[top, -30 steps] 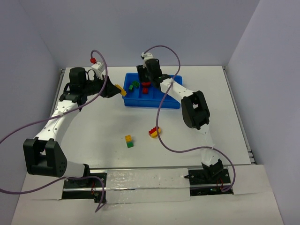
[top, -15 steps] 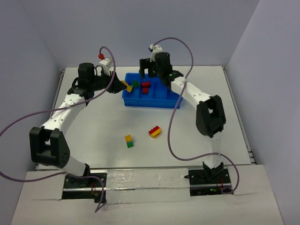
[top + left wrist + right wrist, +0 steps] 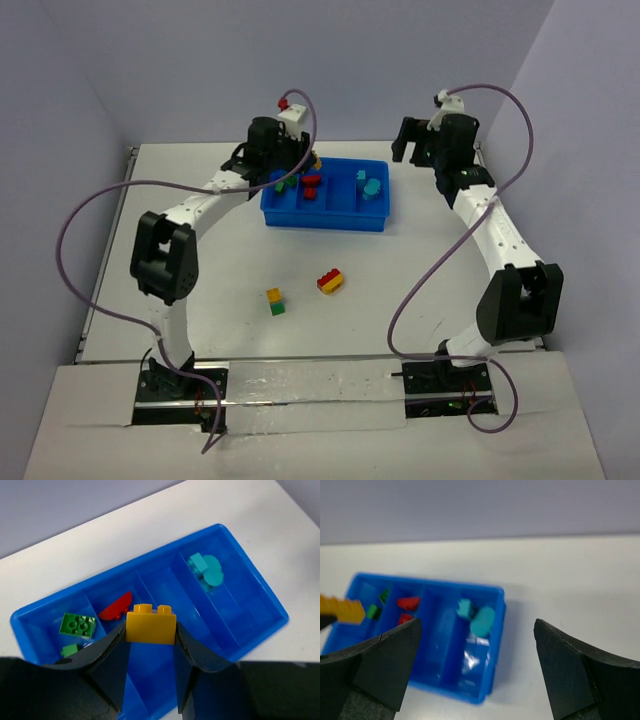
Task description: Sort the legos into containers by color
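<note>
The left gripper (image 3: 303,163), clamped on a yellow brick (image 3: 150,628), has moved over the blue tray (image 3: 325,216). The right gripper (image 3: 476,627), spread wide, has swung clear. The left wrist view shows the grip plainly.

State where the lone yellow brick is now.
The yellow brick sits clamped in the left gripper, above the blue tray near the red lego, in the left wrist view.

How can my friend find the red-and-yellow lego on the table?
Find the big blue tray at the back of the white table. In front of it lie two small lego pairs. Yours is the right-hand pair, red joined to yellow; the left-hand pair is yellow and green.
</note>
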Motion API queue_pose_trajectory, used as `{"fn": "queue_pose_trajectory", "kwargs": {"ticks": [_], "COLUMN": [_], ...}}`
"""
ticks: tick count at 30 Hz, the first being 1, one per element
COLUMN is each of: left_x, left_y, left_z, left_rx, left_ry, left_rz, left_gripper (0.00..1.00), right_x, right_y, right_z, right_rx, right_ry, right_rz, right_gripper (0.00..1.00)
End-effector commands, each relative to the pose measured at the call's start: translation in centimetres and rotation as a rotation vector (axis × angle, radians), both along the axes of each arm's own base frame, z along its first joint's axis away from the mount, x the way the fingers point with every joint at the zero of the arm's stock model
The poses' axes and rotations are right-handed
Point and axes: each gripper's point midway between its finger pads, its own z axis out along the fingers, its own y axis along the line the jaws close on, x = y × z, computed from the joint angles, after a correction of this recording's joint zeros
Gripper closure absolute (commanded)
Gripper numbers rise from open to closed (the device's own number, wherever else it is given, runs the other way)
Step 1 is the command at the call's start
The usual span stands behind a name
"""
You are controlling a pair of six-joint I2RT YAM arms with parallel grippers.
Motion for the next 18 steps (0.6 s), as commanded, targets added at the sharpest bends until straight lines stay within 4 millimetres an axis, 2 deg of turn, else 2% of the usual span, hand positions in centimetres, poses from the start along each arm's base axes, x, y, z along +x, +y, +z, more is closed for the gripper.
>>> {"fn": "queue_pose_trajectory", "kwargs": {"ticks": [1,2,3,4,5,6,12,18], "left_x": [3.2,3.8,4.0,4.4,5.0,5.2,5.2,5.5], "left_y": [-2.5,-3.0,-3.2,-3.4,-3.6,-4.0,-6.2,-7.3], "left_z": [2.1,1.7,2.3,1.6,2.1,0.9,-2.1,-5.0], "left_rx": [-0.026,-0.022,-0.034,-0.03,-0.058,-0.044,-0.014,-0.029], "left_ry": [-0.101,-0.099,-0.106,-0.099,-0.1,-0.077,-0.046,0.017], "left_rz": [0.142,0.173,0.183,0.211,0.254,0.276,0.31,0.331], "left_gripper": [1.0,1.0,1.0,1.0,1.0,1.0,1.0,1.0], "right_x": [-3.2,-3.6,-3.8,-4.0,-4.0,-4.1,-4.0,-4.1], "right_y": [-2.2,-2.7,-2.9,-3.1,-3.3,-3.4,-3.7,-3.4], "right_z": [-0.3,-0.8,-1.2,-1.6,-1.7,-1.9,-2.1,-2.2], "right_rx": [-0.018,-0.016,-0.014,-0.007,-0.002,0.004,0.026,0.033], "right_ry": [0.029,0.037,0.048,0.053,0.054,0.055,0.061,0.065], "right_rz": [-0.022,-0.033,-0.038,-0.041,-0.048,-0.05,-0.056,-0.044], "right_gripper": [0.0,0.0,0.0,0.0,0.0,0.0,0.0,0.0]}}
